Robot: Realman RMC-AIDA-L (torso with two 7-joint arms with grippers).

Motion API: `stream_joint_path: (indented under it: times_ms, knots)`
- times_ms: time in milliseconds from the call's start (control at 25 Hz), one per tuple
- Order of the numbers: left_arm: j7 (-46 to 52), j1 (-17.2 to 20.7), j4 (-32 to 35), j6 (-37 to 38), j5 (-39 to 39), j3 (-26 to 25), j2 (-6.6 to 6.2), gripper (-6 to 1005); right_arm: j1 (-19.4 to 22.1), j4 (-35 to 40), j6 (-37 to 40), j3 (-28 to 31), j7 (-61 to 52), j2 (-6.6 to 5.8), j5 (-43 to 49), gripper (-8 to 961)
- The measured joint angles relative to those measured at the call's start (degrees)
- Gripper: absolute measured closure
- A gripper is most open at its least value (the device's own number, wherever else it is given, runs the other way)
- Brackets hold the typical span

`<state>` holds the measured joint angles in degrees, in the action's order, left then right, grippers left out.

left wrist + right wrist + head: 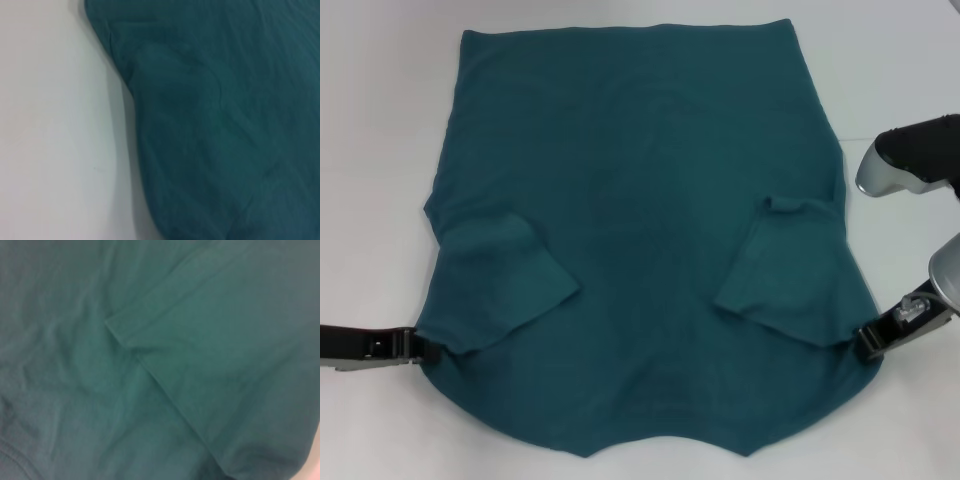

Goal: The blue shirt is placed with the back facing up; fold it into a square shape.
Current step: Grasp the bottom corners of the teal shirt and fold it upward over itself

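Sleeves already lie folded inward on the blue shirt [640, 230], spread mid-frame on the table [380, 150]; your left tool [425, 348] and right tool [868, 340] meet its lower edges, apparently for the next fold, both gripping the cloth.

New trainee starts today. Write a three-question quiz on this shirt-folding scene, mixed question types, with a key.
1. True or false: both sleeves of the blue shirt are folded inward onto its body.
2. Where is the left gripper? A) hovering over the collar B) at the shirt's left edge, near the folded sleeve C) parked away from the cloth
3. Fill in: the right gripper is at the shirt's ____ edge.

Key: 1 true; 2 B; 3 right
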<state>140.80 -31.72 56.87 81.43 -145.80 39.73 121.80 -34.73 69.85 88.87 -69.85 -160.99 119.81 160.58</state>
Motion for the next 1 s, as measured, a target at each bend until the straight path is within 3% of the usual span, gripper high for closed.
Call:
stream_joint_path:
  times_ms: [200, 440, 560, 760, 1000]
  knots:
    - [0.00, 0.27, 0.75, 2.39, -0.06, -0.66, -0.19, 940, -0.72, 1.35, 2.00, 3.07, 5.70, -0.18, 0.00, 884]
    - [0.00, 0.17, 1.64, 13.90, -0.81, -6.41, -2.48, 935, -2.54, 2.88, 10.31, 6.27, 14.40, -0.43, 0.12, 891]
    - [0.02, 0.56, 2.48, 19.24, -2.14, -9.03, -2.98, 932, -3.64, 2.93, 14.48, 7.47, 16.63, -0.91, 0.46, 891]
    - [0.52, 1.68, 3.80, 27.02, -5.58, -9.36, -2.78, 928, -4.54, 2.97, 20.50, 7.27, 17.91, -1.85, 0.68, 891]
    - [-0.16, 2.49, 4.07, 32.37, -9.30, -8.87, -2.49, 923, -4.67, 0.81, 25.07, 5.05, 21.28, -1.65, -0.18, 892]
